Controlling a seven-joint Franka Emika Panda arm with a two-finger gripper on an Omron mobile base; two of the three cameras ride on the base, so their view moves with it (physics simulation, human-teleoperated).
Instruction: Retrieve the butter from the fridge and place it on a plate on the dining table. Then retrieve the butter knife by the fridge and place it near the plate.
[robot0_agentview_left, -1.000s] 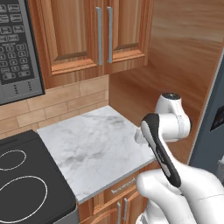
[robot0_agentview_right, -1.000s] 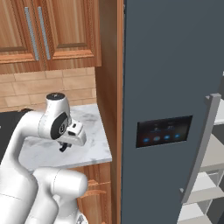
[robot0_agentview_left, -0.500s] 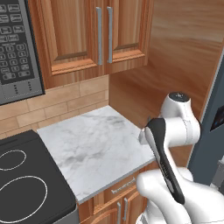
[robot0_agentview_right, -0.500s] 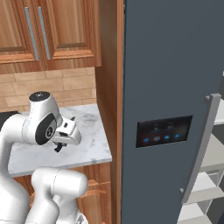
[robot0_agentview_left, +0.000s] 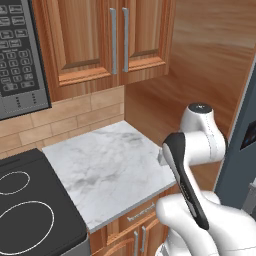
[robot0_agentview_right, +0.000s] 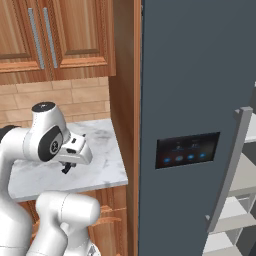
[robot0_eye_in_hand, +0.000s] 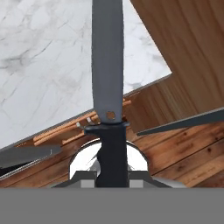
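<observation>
The tool (robot0_agentview_right: 66, 169) is clenched on the butter knife (robot0_eye_in_hand: 108, 83), its dark handle pinched low between the fingers and the grey blade running straight out ahead in the hand view. The knife hangs over the front edge of the marble tabletop (robot0_agentview_left: 107, 172), with wooden cabinet fronts and floor below it. The step in hand looks like carrying the knife off toward the plate on the dining table, so the grip ought to stay firm and the blade kept level; a thin handle held near its end could pivot if the arm swings hard. Room is tight on one side: the fridge (robot0_agentview_right: 195, 100) stands just beside the tabletop, with a wooden side panel (robot0_agentview_right: 125, 95) between them, and its light-grey handle (robot0_agentview_right: 227, 170) juts out on the near side. The wall cabinets (robot0_agentview_left: 107, 42) hang above the tabletop, so lifting high there gains little. The open way is back toward the robot and away from the fridge; the stove (robot0_agentview_left: 27, 210) lies at the far left, well apart from the tool.
</observation>
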